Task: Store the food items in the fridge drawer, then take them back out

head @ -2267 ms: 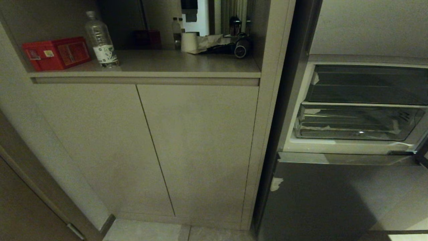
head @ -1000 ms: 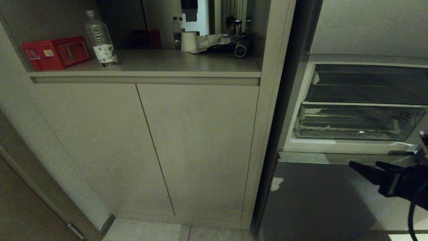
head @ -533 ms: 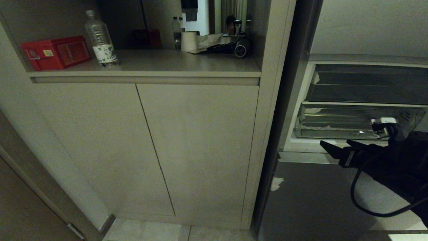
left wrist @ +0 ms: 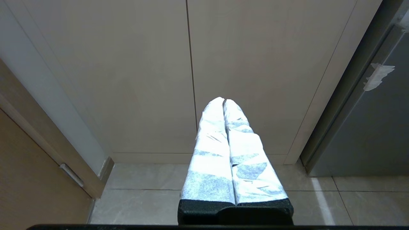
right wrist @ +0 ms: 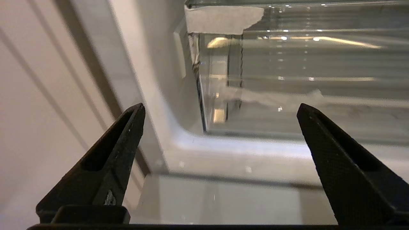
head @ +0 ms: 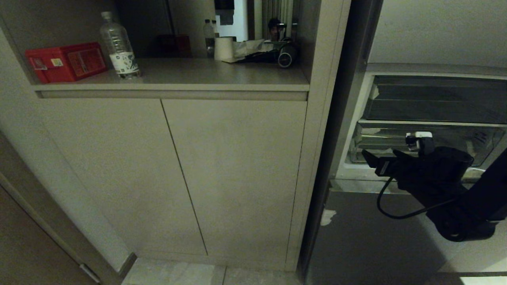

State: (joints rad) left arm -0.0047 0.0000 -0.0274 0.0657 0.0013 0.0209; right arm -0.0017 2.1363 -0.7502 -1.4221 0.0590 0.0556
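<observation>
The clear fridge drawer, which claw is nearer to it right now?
Right. The right claw hovers open just before the clear fridge drawer; the left claw points at the cabinet doors, well aside.

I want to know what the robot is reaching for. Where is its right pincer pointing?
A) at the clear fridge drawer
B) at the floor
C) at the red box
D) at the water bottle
A: the open right pincer is raised in front of the clear drawer, empty.
</observation>
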